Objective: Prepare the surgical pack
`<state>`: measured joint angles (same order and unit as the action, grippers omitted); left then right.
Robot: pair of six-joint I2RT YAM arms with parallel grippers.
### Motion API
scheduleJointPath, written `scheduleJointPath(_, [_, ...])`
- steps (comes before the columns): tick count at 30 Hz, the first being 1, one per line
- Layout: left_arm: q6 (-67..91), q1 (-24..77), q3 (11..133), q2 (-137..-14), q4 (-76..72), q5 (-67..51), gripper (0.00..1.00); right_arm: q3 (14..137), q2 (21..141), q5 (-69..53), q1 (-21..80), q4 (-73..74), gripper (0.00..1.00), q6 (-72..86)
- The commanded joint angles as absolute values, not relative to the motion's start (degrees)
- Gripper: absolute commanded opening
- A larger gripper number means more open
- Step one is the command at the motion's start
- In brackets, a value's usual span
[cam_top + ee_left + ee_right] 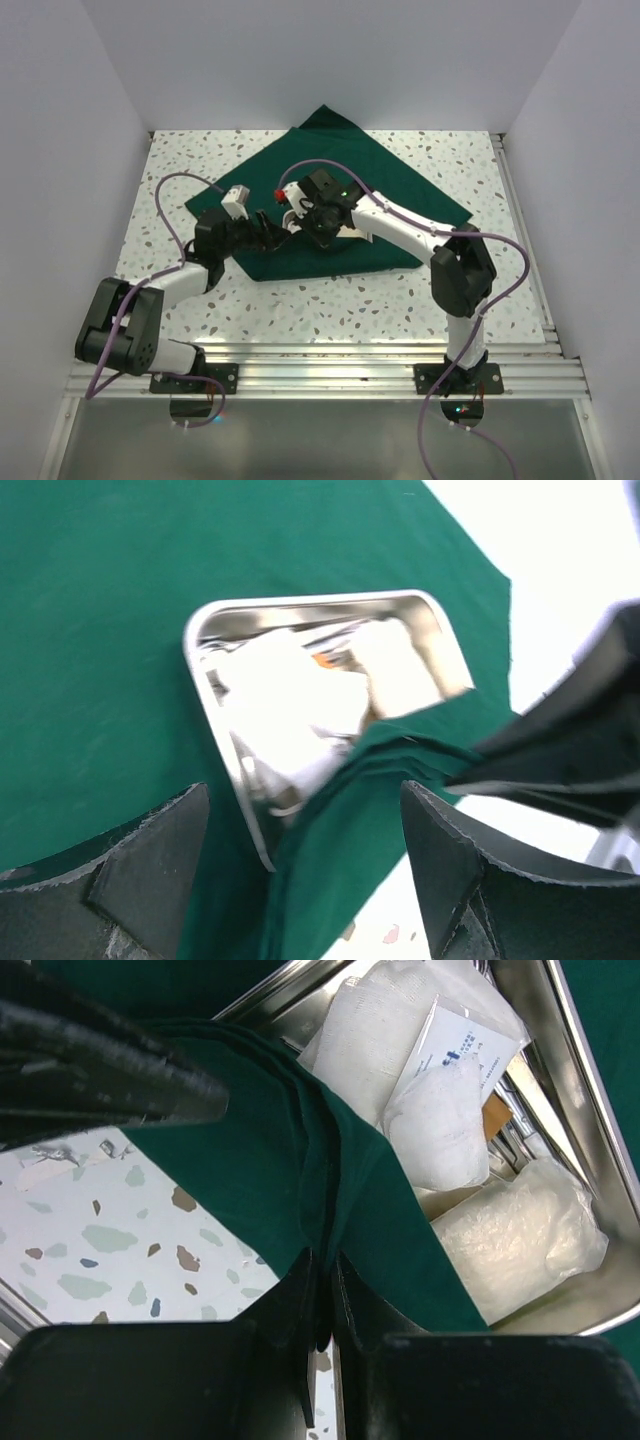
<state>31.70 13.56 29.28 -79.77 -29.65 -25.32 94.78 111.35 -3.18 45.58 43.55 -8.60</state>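
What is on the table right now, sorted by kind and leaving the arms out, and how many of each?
dark green cloth drape: 1
shiny rectangular steel tray: 1
white gauze packs in the tray: 3 showing; the folded cloth may hide more
Total: 5 visible

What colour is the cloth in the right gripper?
Dark green cloth, clearest in the right wrist view.

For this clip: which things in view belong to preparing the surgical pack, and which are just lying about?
Belongs to the job: green drape; steel tray on it; white gauze packs in the tray; right end effector, pinching a drape fold; left end effector, open.
Just there: speckled table; aluminium rail; purple cables.
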Motion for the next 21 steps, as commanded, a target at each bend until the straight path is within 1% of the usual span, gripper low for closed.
scheduleJointPath(1, [31.1, 13.6, 28.6, -80.9, -39.0, -33.6, 0.81, 94.9, 107.9, -8.8, 44.3, 43.6, 0.04, -12.0])
scheduleJointPath(12, [29.0, 13.6, 28.6, -83.1, -40.3, -35.3, 0.79, 97.5, 108.2, -19.3, 40.5, 44.6, 0.06, -13.5])
scheduleJointPath(16, [29.4, 13.7, 29.2, -85.4, -40.7, -37.3, 0.71, 98.5, 108.4, -22.1, 39.6, 44.3, 0.06, -13.6])
scheduleJointPath(21, [30.1, 14.1, 29.8, -87.9, -42.1, -39.5, 0.65, 101.9, 110.6, -22.8, 39.0, 46.1, 0.06, -14.2])
